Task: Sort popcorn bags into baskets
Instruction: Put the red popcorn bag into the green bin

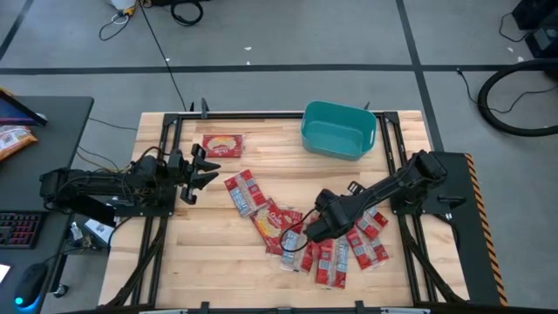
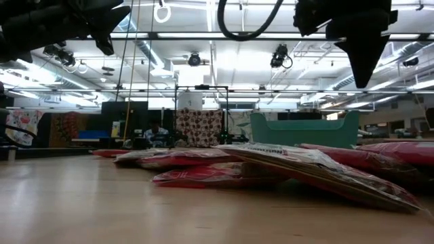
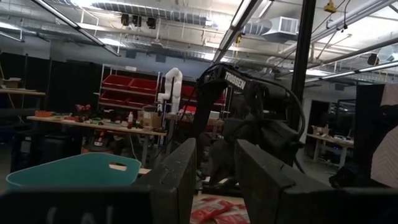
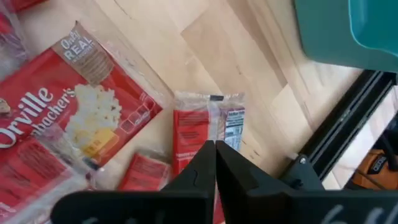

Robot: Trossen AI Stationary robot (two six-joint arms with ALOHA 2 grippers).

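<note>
the right gripper (image 4: 214, 149) was clenched empty above a popcorn bag (image 4: 205, 134), which looked light, flat, crinkly and slippery, best pinched along an edge seam.

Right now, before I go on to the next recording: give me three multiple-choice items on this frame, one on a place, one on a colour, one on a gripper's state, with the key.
1. Where does the basket stand?
A. at the table's far edge, right of the middle
B. at the near left corner
C. on the floor

2. What colour is the basket?
A. yellow
B. teal
C. black

3. How are the right gripper's fingers?
A. spread wide
B. hidden from every view
C. shut together over a popcorn bag

Key: 1 A, the high view shows it there. 2 B, its walls are teal. 3 C, the right wrist view shows the fingertips meeting on the packet.
</note>
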